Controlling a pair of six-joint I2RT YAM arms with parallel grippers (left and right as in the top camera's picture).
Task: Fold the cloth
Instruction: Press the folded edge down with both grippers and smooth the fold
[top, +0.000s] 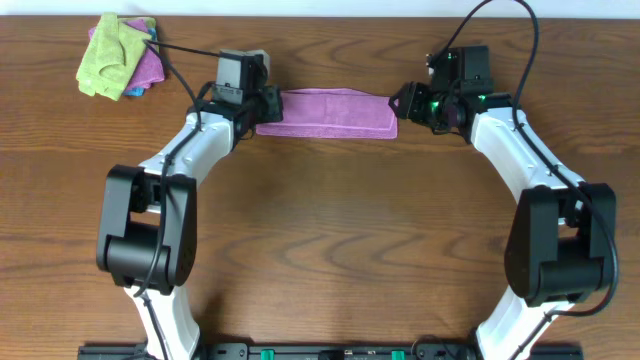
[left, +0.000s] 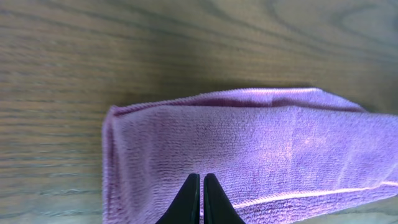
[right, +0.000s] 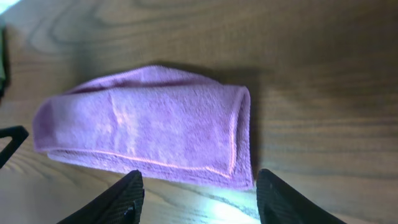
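Observation:
The purple cloth (top: 328, 110) lies folded into a long flat band on the wooden table, at the back centre between my two arms. My left gripper (top: 260, 106) is at the band's left end. In the left wrist view its fingertips (left: 202, 179) are pressed together over the cloth (left: 249, 149), with no fabric visibly pinched between them. My right gripper (top: 404, 101) sits just off the right end. In the right wrist view it (right: 199, 175) stands open, its fingers apart over bare wood just short of the cloth's (right: 155, 127) near edge, and nothing is between them.
A pile of small cloths (top: 120, 55), lime-green on top of pinkish-purple and blue, lies at the far left corner of the table. Black cables loop from both wrists back along the arms. Bare wood stretches toward the front between the arms' bases.

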